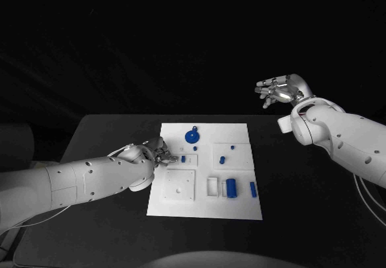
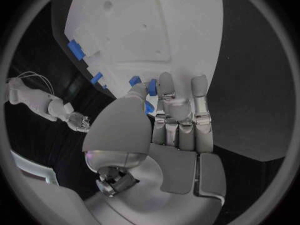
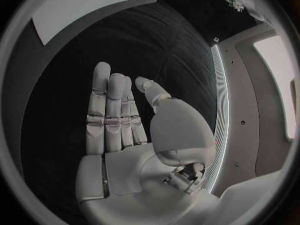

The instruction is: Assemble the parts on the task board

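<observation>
Left hand point(image 1: 154, 153) fingers hide a possibly pinched blue part point(image 2: 150, 87); right hand point(image 1: 281, 89) fingers spread, released.

Head camera overlooks task board point(image 1: 205, 167); left wrist camera shares it.

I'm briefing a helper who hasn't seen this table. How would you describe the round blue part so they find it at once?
Start at the white task board in the middle of the black table. Near its far edge lies the round blue part. It is a disc, wider than the small blue blocks and bars nearer the robot.
</observation>
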Motion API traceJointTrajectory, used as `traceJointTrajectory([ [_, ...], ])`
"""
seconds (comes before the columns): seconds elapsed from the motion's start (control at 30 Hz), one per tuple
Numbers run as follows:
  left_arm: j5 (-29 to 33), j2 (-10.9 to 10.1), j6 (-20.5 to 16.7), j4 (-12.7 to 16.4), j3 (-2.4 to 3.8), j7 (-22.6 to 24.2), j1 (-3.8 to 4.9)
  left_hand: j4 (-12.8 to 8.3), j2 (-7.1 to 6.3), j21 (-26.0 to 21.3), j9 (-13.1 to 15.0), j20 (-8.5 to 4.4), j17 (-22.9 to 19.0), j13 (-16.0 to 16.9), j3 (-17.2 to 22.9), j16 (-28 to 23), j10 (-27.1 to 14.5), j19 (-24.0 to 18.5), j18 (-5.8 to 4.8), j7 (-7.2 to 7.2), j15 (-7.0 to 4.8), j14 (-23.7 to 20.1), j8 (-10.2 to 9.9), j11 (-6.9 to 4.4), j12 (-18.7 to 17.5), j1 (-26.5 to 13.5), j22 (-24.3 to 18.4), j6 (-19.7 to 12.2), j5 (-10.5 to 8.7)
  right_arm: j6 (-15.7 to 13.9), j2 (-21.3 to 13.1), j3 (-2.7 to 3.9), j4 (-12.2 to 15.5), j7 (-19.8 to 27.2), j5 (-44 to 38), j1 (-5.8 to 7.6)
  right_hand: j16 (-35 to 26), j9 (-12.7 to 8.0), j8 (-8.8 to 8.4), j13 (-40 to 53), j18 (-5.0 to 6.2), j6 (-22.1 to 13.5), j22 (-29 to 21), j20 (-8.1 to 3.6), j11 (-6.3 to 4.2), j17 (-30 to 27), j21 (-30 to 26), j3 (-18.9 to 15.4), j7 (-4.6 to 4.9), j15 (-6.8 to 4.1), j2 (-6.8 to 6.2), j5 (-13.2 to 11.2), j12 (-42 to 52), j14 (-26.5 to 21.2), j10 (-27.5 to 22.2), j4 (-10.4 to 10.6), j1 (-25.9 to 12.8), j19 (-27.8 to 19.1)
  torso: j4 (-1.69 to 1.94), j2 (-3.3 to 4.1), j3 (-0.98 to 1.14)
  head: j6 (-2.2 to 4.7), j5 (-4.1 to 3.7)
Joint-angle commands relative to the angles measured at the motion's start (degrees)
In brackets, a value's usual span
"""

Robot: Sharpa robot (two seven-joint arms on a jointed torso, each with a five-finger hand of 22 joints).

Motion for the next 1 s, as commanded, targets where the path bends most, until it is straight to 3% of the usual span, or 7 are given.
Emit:
traceJointTrajectory([
  [0.03, -2.3, 0.0, 1.1, 0.2, -0.11, 0.3, -0.21, -5.3, -0.24, 0.1, 0.0, 0.08, -0.1, -0.1, 4.8, -0.3, 2.4, 0.1, -0.19, 0.09, -0.07, -0.3, -0.2, 0.01, -0.3, 0.4, 1.0, -0.5, 0.16, 0.5, 0.0, 0.02, 0.0, 0.4, 0.0, -0.04, -0.2, -0.1, -0.2, 0.0, -0.43, -0.5, 0.0, -0.15, 0.09, 0.0, 0.3, 0.0, -0.05, 0.05, -0.52, 0.4, 0.1, 0.5, -0.2, 0.3, 0.1, 1.4, 0.01, 0.01, 0.0, 0.07, 0.01],
  [0.33, -5.2, 0.0, 1.4, 0.5, -0.1, 0.5, -0.21, -5.0, -1.34, 0.0, -0.7, 0.11, -0.5, -0.3, 4.6, -0.5, 2.3, 0.0, -0.2, -0.07, -0.05, -0.5, -0.3, 0.02, -0.4, -0.1, 1.0, -0.4, -0.12, 0.5, 0.0, 0.02, 0.0, 0.4, 0.0, -0.08, -0.2, -0.1, -0.19, 0.0, -0.44, -0.5, -0.1, -0.15, 0.1, 0.0, 0.3, 0.0, -0.05, 0.06, -0.49, 0.4, 0.1, 0.5, -0.2, 0.5, 0.1, 1.4, -0.02, 0.02, 0.0, 0.16, 0.03],
  [0.53, -5.5, -0.1, 1.9, 0.7, -0.1, 0.7, -0.21, -2.5, -2.54, -0.2, -1.9, 0.13, -1.4, -0.2, 2.2, -1.0, 2.2, 0.0, -0.32, -0.35, -0.04, -0.7, -0.3, -0.02, -0.5, -1.0, 0.9, 0.1, -1.81, 0.4, -0.1, 0.02, 0.0, 0.4, 0.0, -0.09, -0.2, -0.1, -0.19, 0.0, -0.44, -0.5, -0.1, -0.15, 0.1, 0.0, 0.3, 0.0, -0.05, 0.06, -0.49, 0.4, 0.1, 0.5, -0.2, 0.5, 0.1, 1.4, 0.04, 0.03, 0.01, 0.16, 0.0],
  [0.73, -5.5, -0.1, 2.2, 0.8, -0.1, 0.9, -0.21, 0.9, -2.92, -0.7, -2.6, 0.13, -1.9, 0.1, -1.0, -1.2, 2.0, 0.2, -0.41, -0.31, -0.03, -0.8, -0.3, -0.02, -0.5, -0.6, 0.9, 0.4, -3.42, 0.4, -0.1, 0.02, 0.0, 0.4, 0.0, -0.1, -0.2, -0.1, -0.19, 0.0, -0.44, -0.5, -0.1, -0.15, 0.1, 0.0, 0.3, 0.0, -0.05, 0.06, -0.49, 0.4, 0.1, 0.5, -0.2, 0.5, 0.1, 1.4, 0.0, 0.0, 0.02, 0.1, 0.04],
  [1.0, -5.4, -0.1, 2.1, 0.8, -0.11, 0.8, -0.21, 2.7, -2.87, -1.0, -2.5, 0.13, -2.1, 0.3, -2.8, -1.2, 1.9, 0.3, -0.44, -0.26, -0.01, -0.8, -0.2, 0.01, -0.5, 0.1, 1.0, 0.4, -4.61, 0.4, -0.1, 0.02, 0.0, 0.3, 0.0, -0.11, -0.2, -0.1, -0.19, 0.0, -0.44, -0.5, -0.1, -0.15, 0.1, 0.0, 0.3, 0.0, -0.05, 0.06, -0.49, 0.4, 0.1, 0.5, -0.2, 0.5, 0.1, 1.4, -0.01, 0.01, 0.03, 0.15, 0.04],
])
